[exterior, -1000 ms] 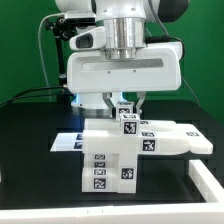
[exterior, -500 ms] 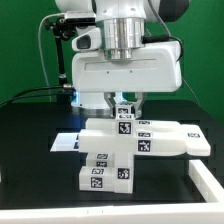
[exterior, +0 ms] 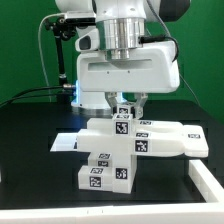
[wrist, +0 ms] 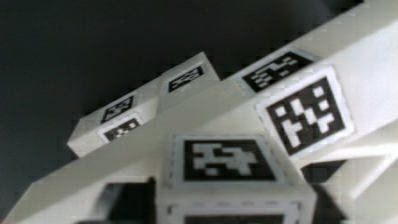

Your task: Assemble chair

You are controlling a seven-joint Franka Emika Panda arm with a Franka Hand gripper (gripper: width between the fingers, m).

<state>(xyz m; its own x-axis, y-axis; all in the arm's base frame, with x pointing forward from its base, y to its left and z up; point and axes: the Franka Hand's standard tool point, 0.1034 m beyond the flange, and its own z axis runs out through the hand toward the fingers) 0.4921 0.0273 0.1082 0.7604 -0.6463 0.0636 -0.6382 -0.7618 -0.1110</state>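
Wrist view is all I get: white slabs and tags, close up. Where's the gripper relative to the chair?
Observer: The gripper hangs right over the chair, one finger on either side of its topmost tagged block.
Operator: How does the chair sit?
Observer: It rests on the black table, with a long slab sticking out toward the exterior view's right.
Operator: Anything else nearby?
Observer: The marker board lies flat behind the chair, at the exterior view's left.
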